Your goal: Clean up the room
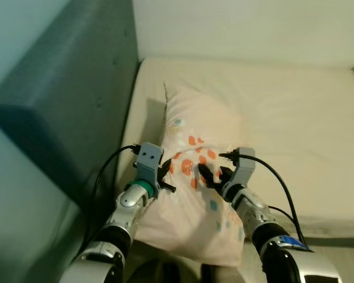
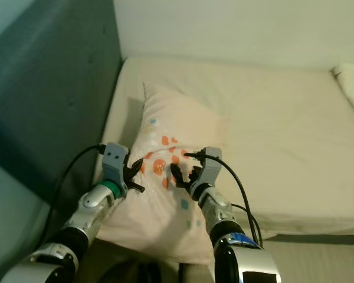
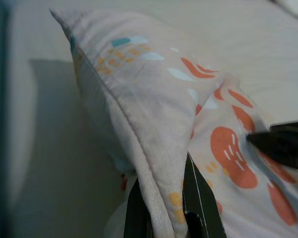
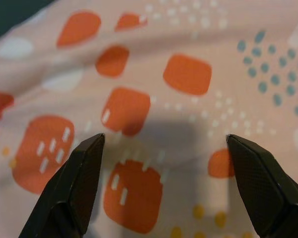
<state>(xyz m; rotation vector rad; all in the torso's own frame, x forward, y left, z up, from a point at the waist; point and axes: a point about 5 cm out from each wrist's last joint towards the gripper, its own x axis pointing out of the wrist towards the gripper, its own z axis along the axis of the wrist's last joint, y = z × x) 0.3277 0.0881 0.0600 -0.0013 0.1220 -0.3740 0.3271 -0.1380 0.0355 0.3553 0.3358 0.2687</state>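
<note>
Pink pillow (image 1: 192,177) with orange patches, left gripper (image 3: 164,208) pinching its seam, right gripper (image 4: 164,163) jaws spread.

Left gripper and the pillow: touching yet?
Touching. In the left wrist view the left gripper has its two black fingers closed on the pillow at its seamed edge, fabric pinched between them.

Two silver arms with black joint bands, each ending in a grey, boxy wrist block and a gripper with two long black fingers: left gripper (image 1: 167,177), right gripper (image 1: 214,177). A green ring (image 1: 143,187) behind the left wrist, a blue mark (image 1: 285,240) on the right forearm. A black cable (image 1: 104,171) looping from each wrist block back along its arm.
</note>
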